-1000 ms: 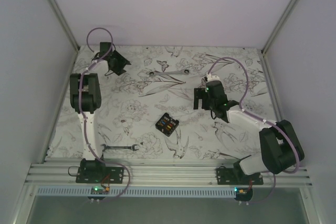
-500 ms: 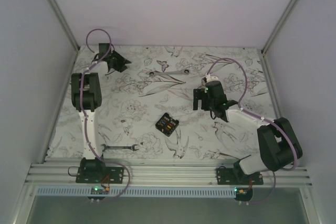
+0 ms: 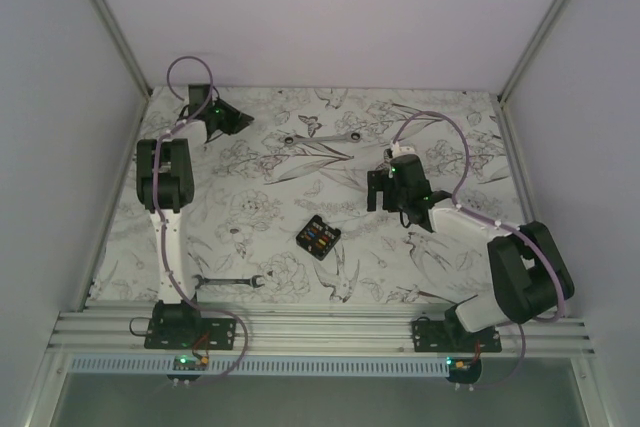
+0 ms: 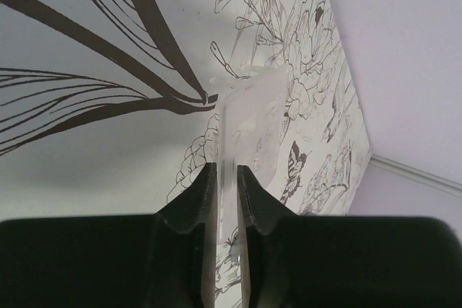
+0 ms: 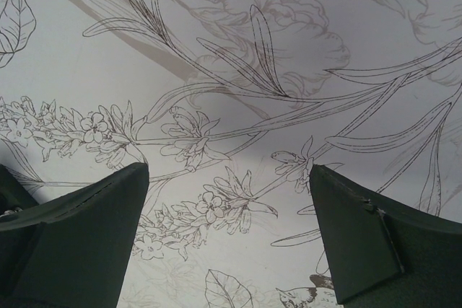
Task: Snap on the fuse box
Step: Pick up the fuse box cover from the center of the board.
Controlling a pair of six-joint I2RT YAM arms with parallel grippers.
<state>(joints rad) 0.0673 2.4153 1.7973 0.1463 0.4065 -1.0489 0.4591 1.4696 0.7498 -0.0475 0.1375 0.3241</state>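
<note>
The small black square plastic fuse box lies uncovered mid-table, well apart from the left gripper, pinched on a clear plastic piece — apparently its lid — far left. The right gripper hovers empty, spread wide; so slim a hold could let the lid twist off-square.
</note>
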